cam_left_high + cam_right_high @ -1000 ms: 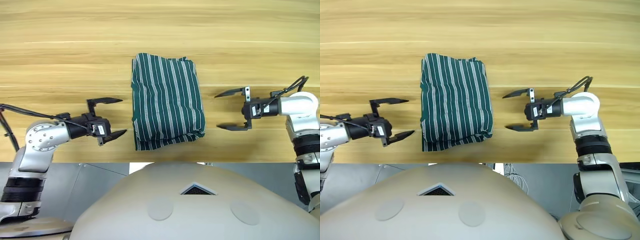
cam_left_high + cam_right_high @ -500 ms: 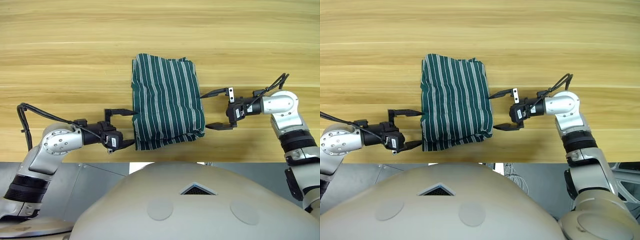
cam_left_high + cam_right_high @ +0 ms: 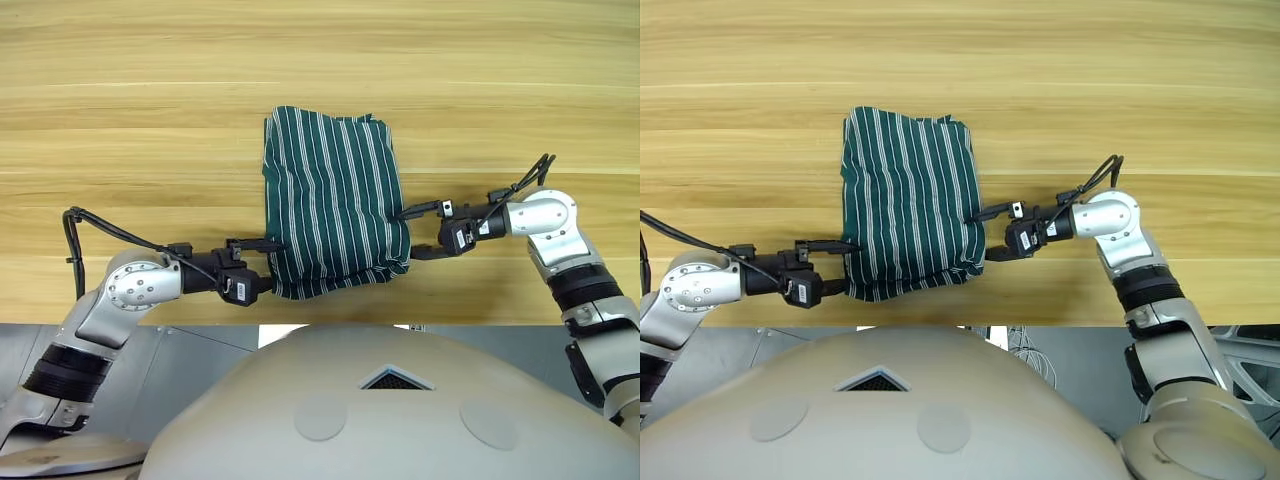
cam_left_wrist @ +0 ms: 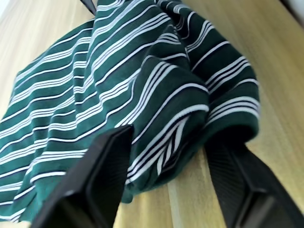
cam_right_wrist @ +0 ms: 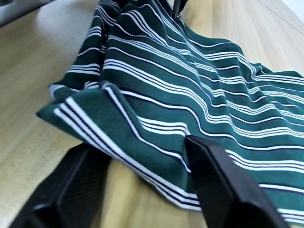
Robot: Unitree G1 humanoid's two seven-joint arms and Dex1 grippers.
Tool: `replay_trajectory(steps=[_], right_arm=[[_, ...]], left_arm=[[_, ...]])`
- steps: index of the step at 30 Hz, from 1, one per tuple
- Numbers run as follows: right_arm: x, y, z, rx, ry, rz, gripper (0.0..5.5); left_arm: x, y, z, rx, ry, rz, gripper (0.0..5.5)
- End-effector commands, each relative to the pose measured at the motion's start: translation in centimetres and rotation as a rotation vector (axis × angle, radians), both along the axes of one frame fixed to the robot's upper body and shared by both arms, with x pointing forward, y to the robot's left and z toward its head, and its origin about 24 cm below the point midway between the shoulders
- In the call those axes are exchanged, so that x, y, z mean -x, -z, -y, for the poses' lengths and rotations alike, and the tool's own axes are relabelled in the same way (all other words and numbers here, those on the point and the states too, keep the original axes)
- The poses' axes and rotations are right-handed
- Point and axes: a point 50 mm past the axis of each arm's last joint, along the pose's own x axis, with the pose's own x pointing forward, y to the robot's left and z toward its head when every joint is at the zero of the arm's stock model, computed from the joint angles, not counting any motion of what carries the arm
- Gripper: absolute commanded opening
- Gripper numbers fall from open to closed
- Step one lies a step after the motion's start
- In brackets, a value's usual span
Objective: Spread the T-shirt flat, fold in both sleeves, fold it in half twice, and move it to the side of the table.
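The green T-shirt with white stripes (image 3: 335,205) lies folded into a compact rectangle in the middle of the wooden table (image 3: 120,120). My left gripper (image 3: 268,266) is at the shirt's near left corner, open, its fingers (image 4: 107,166) on either side of the bunched corner (image 4: 190,109). My right gripper (image 3: 412,232) is at the shirt's near right corner, open too, and the layered hem (image 5: 109,123) lies between its fingers (image 5: 213,175). Both grippers sit low on the tabletop.
Bare wood stretches to the left, right and far side of the shirt. The table's near edge (image 3: 150,322) runs just behind both grippers, with a grey floor (image 3: 190,350) below it.
Both arms have moved inward from the sides. Each open gripper, well clear of the shirt a second ago, now straddles a near corner, with its fingers drawn somewhat closer together. The shirt has not moved.
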Motion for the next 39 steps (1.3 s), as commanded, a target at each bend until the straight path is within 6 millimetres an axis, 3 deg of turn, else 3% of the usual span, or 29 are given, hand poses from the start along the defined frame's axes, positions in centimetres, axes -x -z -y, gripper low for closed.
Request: replay_trajectory(steps=[1,14,22,26,31,35,39], right_arm=[[0.2,-0.4,0.1,-0.012,0.003,0.003,2.34],[-0.1,-1.2,0.1,-0.082,0.046,0.007,0.08],[-0.1,-2.3,1.6,-0.149,0.081,-0.102,0.03],[0.7,-3.6,3.6,-0.215,0.115,-0.198,0.03],[1.4,-3.9,4.5,-0.227,0.118,-0.262,0.03],[0.2,-3.9,4.1,-0.248,0.122,-0.295,0.03],[-1.8,-4.1,3.7,-0.285,0.135,-0.347,0.03]], left_arm=[[-0.3,0.1,0.0,-0.011,0.014,0.014,2.1],[-1.0,-1.1,0.7,0.121,-0.003,0.053,0.01],[-2.4,-1.5,-0.6,0.281,-0.104,-0.044,0.0],[-1.3,-1.4,-1.8,0.356,-0.16,-0.15,0.0],[0.3,-1.6,-2.4,0.401,-0.188,-0.234,0.0],[-1.3,-1.8,-2.3,0.415,-0.196,-0.232,0.0],[-5.9,-3.0,-1.6,0.477,-0.179,-0.244,0.0]])
